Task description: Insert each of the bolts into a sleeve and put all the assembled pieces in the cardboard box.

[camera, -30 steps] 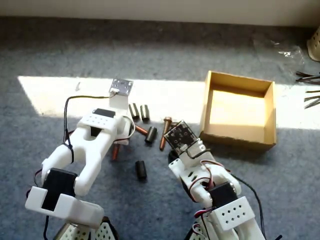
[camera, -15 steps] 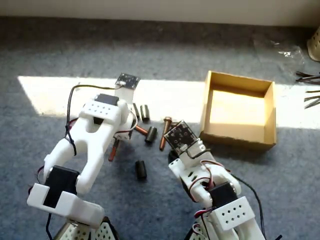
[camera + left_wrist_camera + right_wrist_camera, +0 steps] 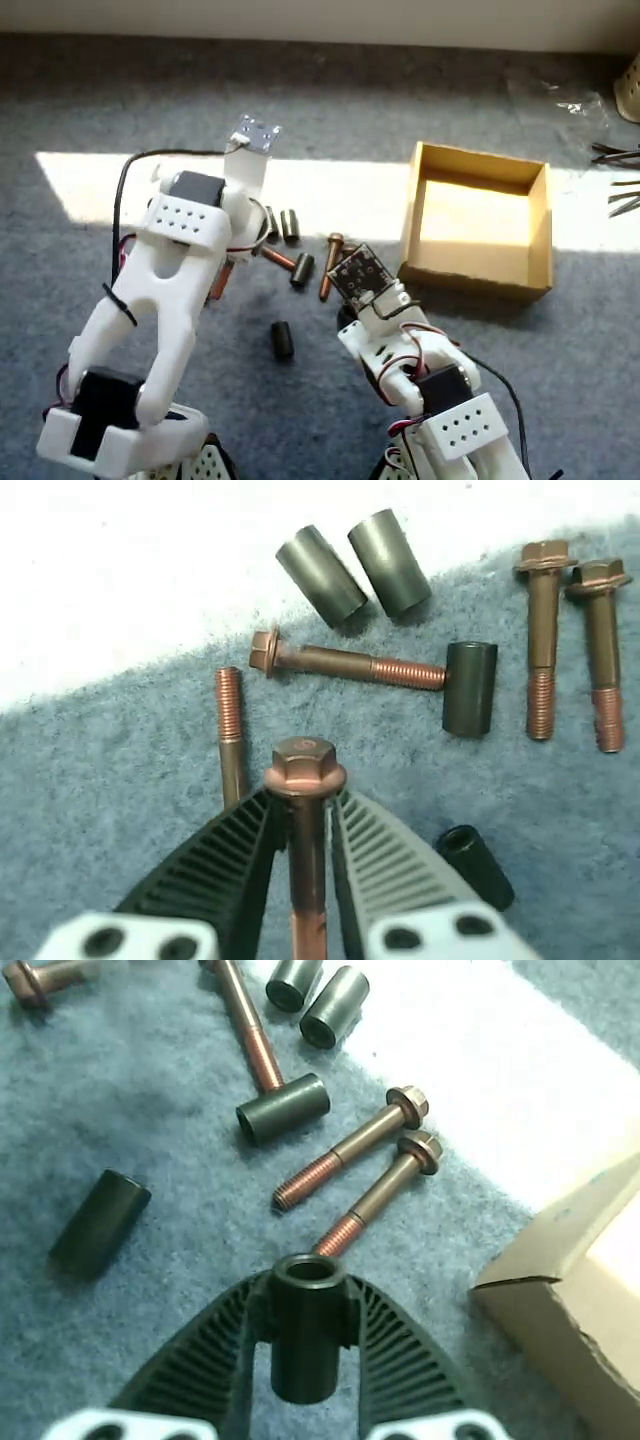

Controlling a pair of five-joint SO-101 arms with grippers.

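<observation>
Coppery hex bolt (image 3: 305, 780), smooth tubular sleeve (image 3: 303, 1335)

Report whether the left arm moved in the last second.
Yes. The left arm rose straight up: its gripper, earlier down at the surface, is now well above it.

Copper-brown bolts (image 3: 345, 665), dark grey sleeves (image 3: 470, 688), a tan cardboard box (image 3: 478, 165), white arms (image 3: 170, 290) with black ribbed fingers (image 3: 235, 855), all on a grey-blue carpet (image 3: 350, 100).
</observation>
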